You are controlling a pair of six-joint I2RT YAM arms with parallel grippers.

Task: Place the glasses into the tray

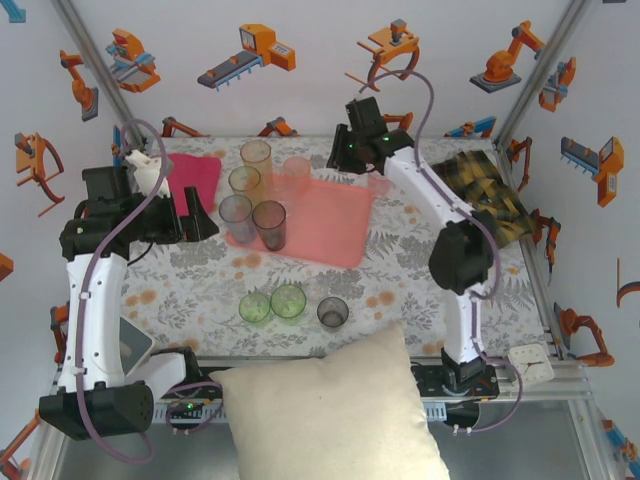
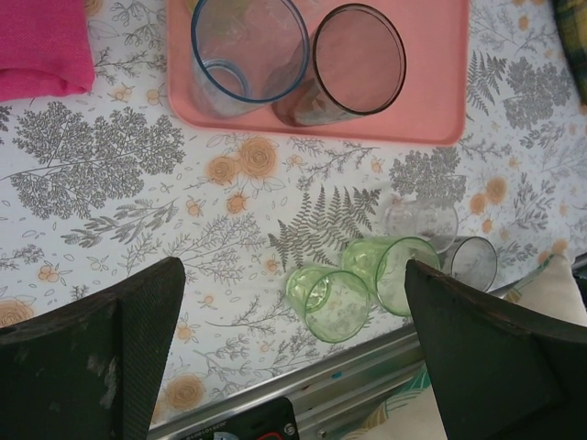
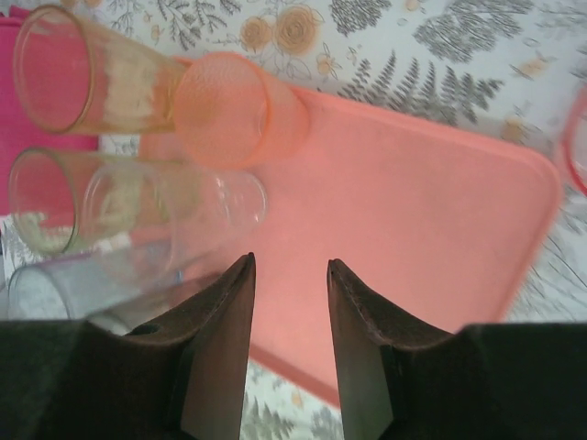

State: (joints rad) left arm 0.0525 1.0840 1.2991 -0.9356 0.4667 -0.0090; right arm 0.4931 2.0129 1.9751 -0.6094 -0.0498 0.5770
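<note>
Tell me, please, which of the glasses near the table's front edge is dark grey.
The smoky glass, rightmost in that row; its left neighbour and the next glass are bright green.

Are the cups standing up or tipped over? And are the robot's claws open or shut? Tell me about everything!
Left gripper: jaws wide open, empty.
Right gripper: jaws partly open, empty.
Tray: lying flat, partly filled.
Blue-rimmed glass: upright on the tray.
Smoky glass: upright on the tray.
Green glasses: both upright, off the tray.
Grey glass: upright, off the tray.
Magenta cloth: folded.
</note>
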